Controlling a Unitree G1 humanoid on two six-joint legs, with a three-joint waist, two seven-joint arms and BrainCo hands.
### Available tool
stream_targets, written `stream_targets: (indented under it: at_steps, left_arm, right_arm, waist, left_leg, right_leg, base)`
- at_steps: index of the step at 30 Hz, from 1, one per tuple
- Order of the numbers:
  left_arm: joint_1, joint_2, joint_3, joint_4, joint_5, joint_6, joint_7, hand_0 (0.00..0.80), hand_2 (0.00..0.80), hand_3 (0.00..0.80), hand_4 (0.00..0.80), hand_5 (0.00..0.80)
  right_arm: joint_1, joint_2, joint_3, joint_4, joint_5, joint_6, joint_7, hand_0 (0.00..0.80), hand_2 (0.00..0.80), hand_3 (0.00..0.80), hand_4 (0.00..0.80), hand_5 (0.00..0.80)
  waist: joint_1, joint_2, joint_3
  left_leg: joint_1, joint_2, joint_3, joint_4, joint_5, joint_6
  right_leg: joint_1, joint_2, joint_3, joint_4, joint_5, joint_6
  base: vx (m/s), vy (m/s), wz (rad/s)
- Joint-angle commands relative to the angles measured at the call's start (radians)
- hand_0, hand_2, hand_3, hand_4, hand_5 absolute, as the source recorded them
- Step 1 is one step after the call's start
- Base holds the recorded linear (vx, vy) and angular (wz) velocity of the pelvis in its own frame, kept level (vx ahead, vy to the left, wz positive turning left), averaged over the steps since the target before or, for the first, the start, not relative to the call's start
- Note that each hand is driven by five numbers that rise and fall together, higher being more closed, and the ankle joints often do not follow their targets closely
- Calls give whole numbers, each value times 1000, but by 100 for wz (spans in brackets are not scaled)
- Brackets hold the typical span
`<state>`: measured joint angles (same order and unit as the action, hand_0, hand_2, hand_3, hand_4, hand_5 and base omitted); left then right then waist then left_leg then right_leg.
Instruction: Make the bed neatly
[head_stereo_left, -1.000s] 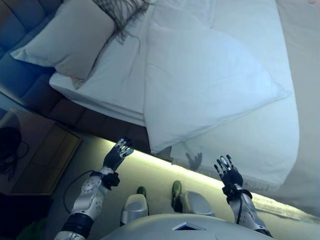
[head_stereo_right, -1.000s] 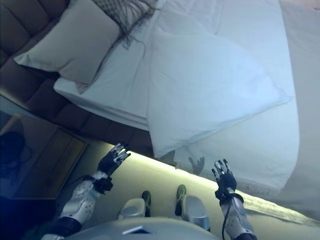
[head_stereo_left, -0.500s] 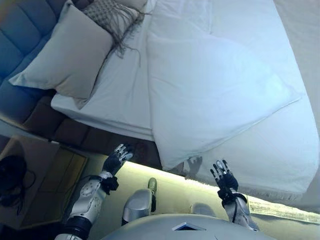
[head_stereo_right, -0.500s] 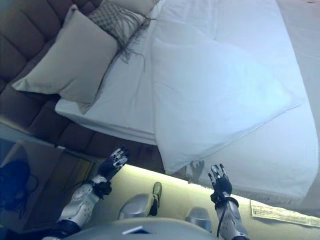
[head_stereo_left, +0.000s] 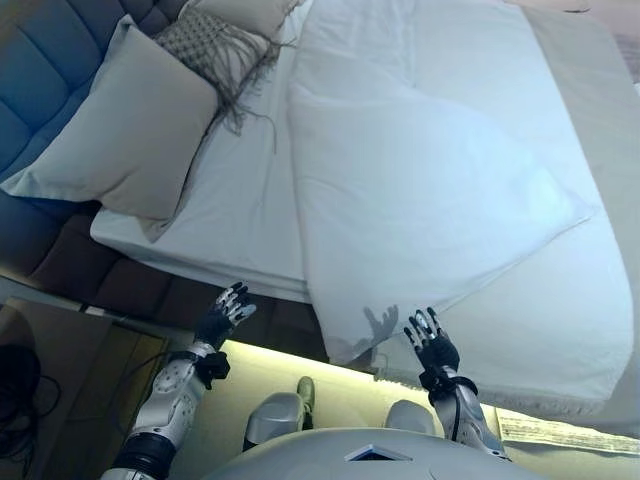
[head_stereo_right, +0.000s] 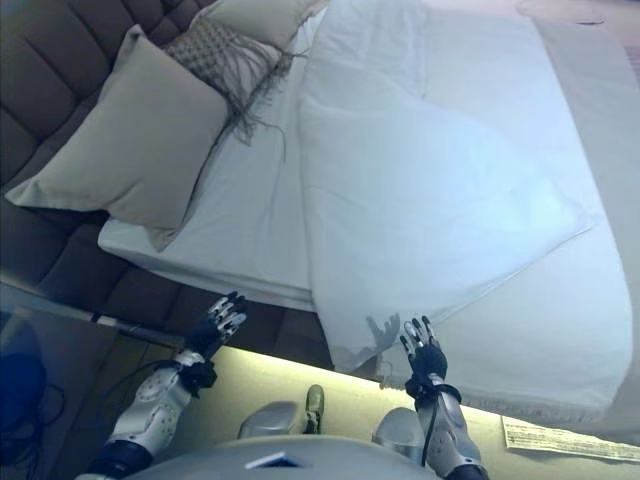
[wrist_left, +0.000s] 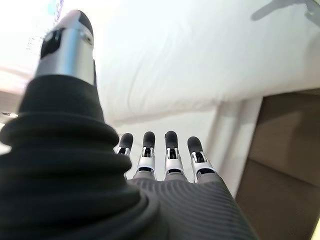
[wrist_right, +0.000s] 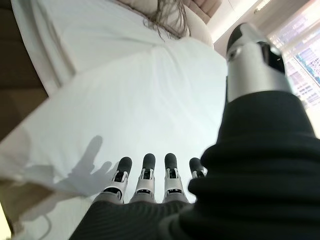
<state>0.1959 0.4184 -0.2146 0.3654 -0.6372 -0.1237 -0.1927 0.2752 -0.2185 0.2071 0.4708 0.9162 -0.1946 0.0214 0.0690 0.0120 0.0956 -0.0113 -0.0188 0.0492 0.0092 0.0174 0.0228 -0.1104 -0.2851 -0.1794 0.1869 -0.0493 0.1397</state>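
Both hands released, left hand (head_stereo_left: 222, 318) and right hand (head_stereo_left: 430, 345); duvet (head_stereo_left: 420, 200) looks soft, light: grip its folded corner at the bed's near edge.

Left hand (head_stereo_left: 222, 318): silver fingers (wrist_left: 171, 160) with dark rounded tips, each bearing a small dark inset below the tip; thumb (wrist_left: 70, 42) silver with a dark cap. Back of hand and wrist under a black ribbed cover. Forearm silver-grey, with a dark band at the wrist. Right hand (head_stereo_left: 430, 345): same build, silver fingers (wrist_right: 146, 178), dark tips, black ribbed cover, silver-grey forearm.
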Motion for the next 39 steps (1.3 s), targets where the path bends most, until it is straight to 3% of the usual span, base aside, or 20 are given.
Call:
stream_targets:
  at_steps: [1,4,7,10,15,19,21,22,25,28,33,39]
  left_arm:
    - [-19,18,27,-103,40,-55,13,0,0,0,0,0]
    - [-31,24,42,-82,66,-68,2,0,0,0,0,0]
    - [-45,29,28,-64,126,-82,7,0,0,0,0,0]
    - [-98,62,-18,-49,232,-137,30,0,0,0,0,0]
    - [-217,84,-99,-55,514,-211,189,0,0,0,0,0]
    - [-300,73,-174,-38,635,-194,325,0,0,0,0,0]
    - [-385,33,-224,19,635,-213,402,0,0,0,0,0]
    - [-427,19,-241,41,645,-232,437,0,0,0,0,0]
    - [-502,3,-290,64,701,-253,506,0,0,0,0,0]
    - [-526,15,-295,44,798,-252,576,0,0,0,0,0]
    - [-632,26,-332,48,957,-217,725,0,0,0,0,0]
    - [-762,6,-372,21,1165,-140,814,0,0,0,0,0]
  right_arm:
    - [-21,-26,-39,-37,-4,-24,50,0,0,0,0,0]
    - [-15,-23,-32,-45,-9,-14,62,0,0,0,0,0]
    - [0,-30,-35,-45,-19,14,60,0,0,0,0,0]
    - [-2,-48,-19,-38,9,-1,61,0,0,0,0,0]
    - [-54,-68,-5,-42,17,-5,-2,0,0,0,0,0]
    - [-109,-88,-9,15,-23,11,-29,0,0,0,0,0]
    - [-188,-112,-8,64,-27,-14,-28,0,0,0,0,0]
    - [-244,-132,-6,101,-15,-33,-21,0,0,0,0,0]
    - [-328,-147,-19,130,-3,-60,-57,0,0,0,0,0]
    - [-366,-156,-30,163,18,-71,-56,0,0,0,0,0]
    - [-399,-139,-24,160,37,-96,-48,0,0,0,0,0]
    - [-408,-118,-16,155,77,-113,-36,0,0,0,0,0]
  waist:
    - [-1,-2,22]
    - [-2,-25,26]
    - [-21,-35,30]
    - [-39,-41,36]
    - [-60,-22,57]
    - [-94,-13,98]
    - [-92,12,150]
    - [-91,21,180]
    - [-95,32,226]
    - [-89,24,264]
    - [-103,12,324]
    - [-127,-10,390]
  left_leg:
    - [-12,-23,-20,28,-52,19]
    - [-13,-5,-12,50,-81,9]
    - [-2,21,-6,62,-88,1]
    - [-3,61,11,51,-77,-16]
    - [-20,103,-12,47,-54,-42]
    - [-59,153,28,189,-91,-57]
    - [-127,177,-28,171,-34,-75]
    - [-163,171,-51,180,-31,-76]
    - [-229,147,-46,222,-51,-69]
    - [-303,123,-45,348,-104,-61]
    - [-434,107,-59,487,-153,-51]
    - [-557,95,-77,632,-204,-33]
  right_leg:
    - [-11,22,-15,-46,173,4]
    - [-22,13,-26,-73,189,26]
    - [-9,29,-17,-89,172,38]
    - [-16,51,-22,-89,155,39]
    - [-57,83,-32,-41,105,29]
    - [-107,66,-53,61,76,5]
    - [-169,60,-28,151,40,-4]
    - [-212,53,-9,195,21,-5]
    - [-334,6,24,307,1,5]
    - [-393,-21,48,389,-19,5]
    - [-483,-9,90,467,-42,-7]
    - [-561,19,120,549,-69,-20]
  base:
    - [76,-201,24]
    - [67,-225,16]
    - [102,-209,-4]
    - [9,-243,-1]
    - [-34,-165,10]
    - [-8,-59,7]
    - [-253,141,21]
    - [-345,208,9]
    - [-230,159,-16]
    - [-56,30,-2]
    - [-99,-39,-9]
    - [-74,-66,-6]
